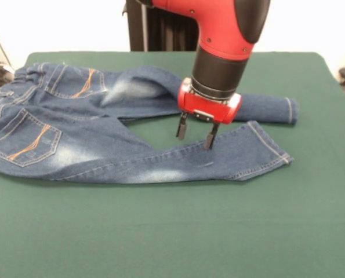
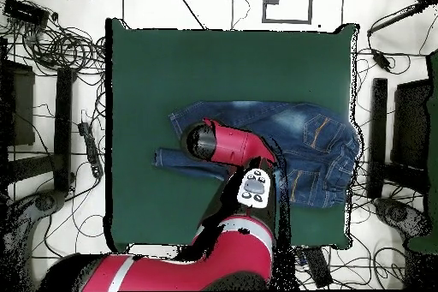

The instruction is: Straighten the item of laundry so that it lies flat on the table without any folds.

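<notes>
Front view shows the gripper [image 1: 196, 134] with its fingers apart and holding nothing, right over the near leg of the jeans [image 1: 102, 124] on the green table [image 1: 172, 231] (waistband at one edge), so it should pinch low, then pull slowly outward.

1. Cables [image 2: 64, 49] sprawl in loops on the floor off one short edge of the table, overhead view.
2. A dark box [image 2: 24, 10] sits by that floor's top corner.
3. More cables [image 2: 381, 44] trail past the opposite short edge.
4. A dark stand is beyond the far edge, front view.
</notes>
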You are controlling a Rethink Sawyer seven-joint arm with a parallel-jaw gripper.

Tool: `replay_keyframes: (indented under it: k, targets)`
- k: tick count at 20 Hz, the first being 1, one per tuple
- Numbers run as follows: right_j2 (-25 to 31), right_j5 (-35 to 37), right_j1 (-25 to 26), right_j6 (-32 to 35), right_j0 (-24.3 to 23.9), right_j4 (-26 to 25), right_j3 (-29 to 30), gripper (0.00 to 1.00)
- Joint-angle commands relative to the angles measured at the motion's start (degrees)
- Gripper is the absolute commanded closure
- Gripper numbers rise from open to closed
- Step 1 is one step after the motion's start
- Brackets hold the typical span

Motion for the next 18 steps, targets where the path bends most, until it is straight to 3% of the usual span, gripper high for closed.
replay_keyframes:
  k: [1, 9, 12, 18]
  targets:
    - [6.83, 1.19, 3.83, 6.80, 0.95, 0.05, -0.26, 0.00]
    - [8.73, 0.60, 4.67, 5.25, -1.95, -0.30, -0.11, 0.00]
    - [10.37, -5.09, 7.30, 4.38, -3.99, -1.82, -0.53, 0.00]
    - [14.20, -9.16, 10.62, 2.57, -8.02, -3.62, -1.60, 0.00]
